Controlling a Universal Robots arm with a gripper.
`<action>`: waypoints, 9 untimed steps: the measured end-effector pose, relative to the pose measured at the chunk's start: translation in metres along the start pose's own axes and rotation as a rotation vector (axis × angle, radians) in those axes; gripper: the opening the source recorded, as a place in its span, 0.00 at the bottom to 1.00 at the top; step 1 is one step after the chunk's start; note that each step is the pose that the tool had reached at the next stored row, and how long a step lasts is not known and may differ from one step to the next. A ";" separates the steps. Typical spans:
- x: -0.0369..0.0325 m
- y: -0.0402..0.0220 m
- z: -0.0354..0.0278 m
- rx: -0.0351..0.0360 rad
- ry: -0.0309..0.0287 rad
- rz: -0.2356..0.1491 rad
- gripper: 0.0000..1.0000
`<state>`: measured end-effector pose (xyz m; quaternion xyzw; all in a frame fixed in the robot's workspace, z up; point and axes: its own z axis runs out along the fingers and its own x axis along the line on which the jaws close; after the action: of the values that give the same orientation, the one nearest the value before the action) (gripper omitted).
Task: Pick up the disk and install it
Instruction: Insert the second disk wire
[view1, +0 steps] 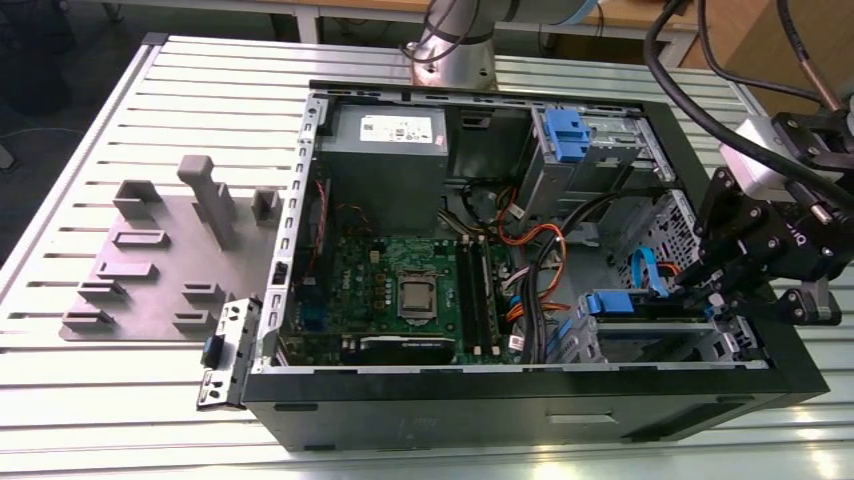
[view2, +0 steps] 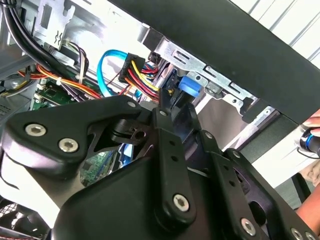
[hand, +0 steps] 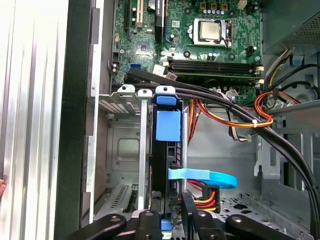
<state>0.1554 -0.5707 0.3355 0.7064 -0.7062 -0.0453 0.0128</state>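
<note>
Blue-framed disk (hand: 167, 125), black tool (hand: 172, 220), green motherboard (view1: 400, 290)

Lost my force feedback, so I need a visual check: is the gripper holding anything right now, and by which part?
It cannot be told. The gripper sits at the cabled end of the disk, which stands on edge in its bay, but actual finger contact is hidden.

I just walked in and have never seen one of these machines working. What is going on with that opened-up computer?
A robot arm is working inside an open computer case lying on a slatted metal table. Its claw is down at the drive bay on the exterior view's right, at the disk in its blue carrier, which stands on edge in the bay slot beside the cables. Whether the claw is gripping it is unclear. A grey fixture plate lies next to the case.
</note>
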 end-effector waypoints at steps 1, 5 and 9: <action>0.0000 -0.0003 0.0009 0.0000 -0.0001 0.000 0.30; -0.0001 -0.0036 0.0021 0.0000 0.0001 0.000 0.30; -0.0001 -0.0043 0.0021 0.0000 -0.0001 0.000 0.30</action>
<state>0.1595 -0.5706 0.3330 0.7064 -0.7062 -0.0454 0.0128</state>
